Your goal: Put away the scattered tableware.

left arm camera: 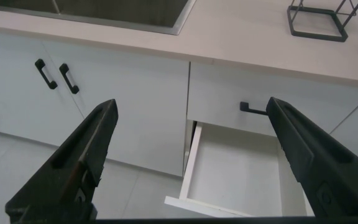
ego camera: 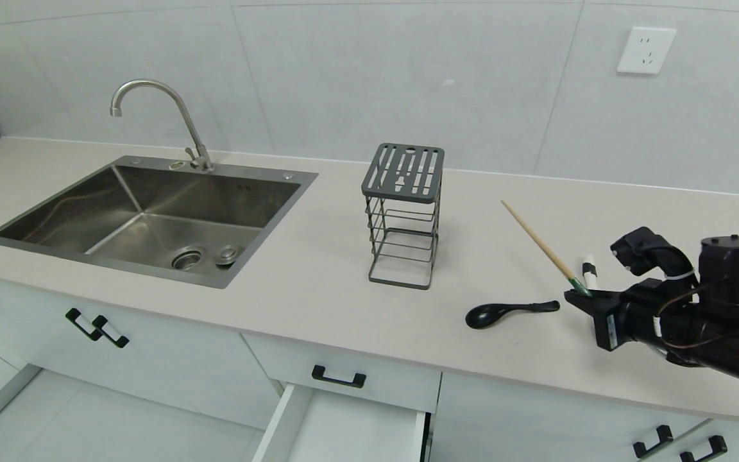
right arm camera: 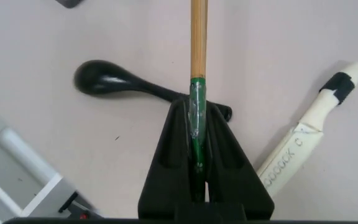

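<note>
Item 1: slim bamboo chopstick (ego camera: 539, 244), round shaft, green-taped end, clamped in R gripper (ego camera: 578, 295), angled up off smooth beige countertop (ego camera: 318, 289).
Item 2: glossy black plastic spoon (ego camera: 504, 312), flat on counter just beside R gripper.
Item 3: cream utensil handle w/ black band (ego camera: 589, 269), near chopstick.
Item 4: grey wire rack w/ slotted top (ego camera: 403, 215), upright, mid-counter.
L gripper (left arm camera: 191, 106): spread wide, nothing held, above open white drawer (left arm camera: 235, 168).
Room: stainless sink (ego camera: 106, 266), grey wall tiles.
</note>
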Available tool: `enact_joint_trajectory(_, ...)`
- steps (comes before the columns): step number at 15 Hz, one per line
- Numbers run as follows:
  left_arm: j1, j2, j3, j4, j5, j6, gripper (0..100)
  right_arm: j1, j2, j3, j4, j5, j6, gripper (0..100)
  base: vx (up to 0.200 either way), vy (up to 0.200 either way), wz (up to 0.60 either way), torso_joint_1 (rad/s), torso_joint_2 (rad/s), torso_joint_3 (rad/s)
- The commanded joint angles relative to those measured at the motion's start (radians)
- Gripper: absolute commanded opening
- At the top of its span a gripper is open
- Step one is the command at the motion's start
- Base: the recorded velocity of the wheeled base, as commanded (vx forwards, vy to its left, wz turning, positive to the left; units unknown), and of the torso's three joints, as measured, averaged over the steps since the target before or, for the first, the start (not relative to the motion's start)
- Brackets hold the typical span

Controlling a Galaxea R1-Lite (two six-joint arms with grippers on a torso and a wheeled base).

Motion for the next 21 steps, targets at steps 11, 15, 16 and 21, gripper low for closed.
enact_joint_trajectory(11, 0.001, 0.001, 0.000, 0.000, 0.001, 0.000, 100, 0.267, -0.304, 0.106, 0.004, 0.039, 0.000, 0, 0.000, 0.000, 0.00, 0.000, 0.00, 0.000)
enact_joint_trajectory(15, 0.001, 0.001, 0.000, 0.000, 0.001, 0.000, 100, 0.351, -0.293, 0.107, 0.007, 0.055, -0.003, 0, 0.000, 0.000, 0.00, 0.000, 0.00, 0.000)
enact_joint_trajectory(16, 0.001, 0.001, 0.000, 0.000, 0.001, 0.000, 100, 0.383, -0.279, 0.104, 0.007, 0.060, -0.003, 0, 0.000, 0.000, 0.00, 0.000, 0.00, 0.000)
enact_joint_trajectory(21, 0.001, 0.001, 0.000, 0.000, 0.001, 0.000, 100, 0.466, -0.192, 0.055, 0.061, 0.137, -0.017, 0, 0.000, 0.000, 0.00, 0.000, 0.00, 0.000)
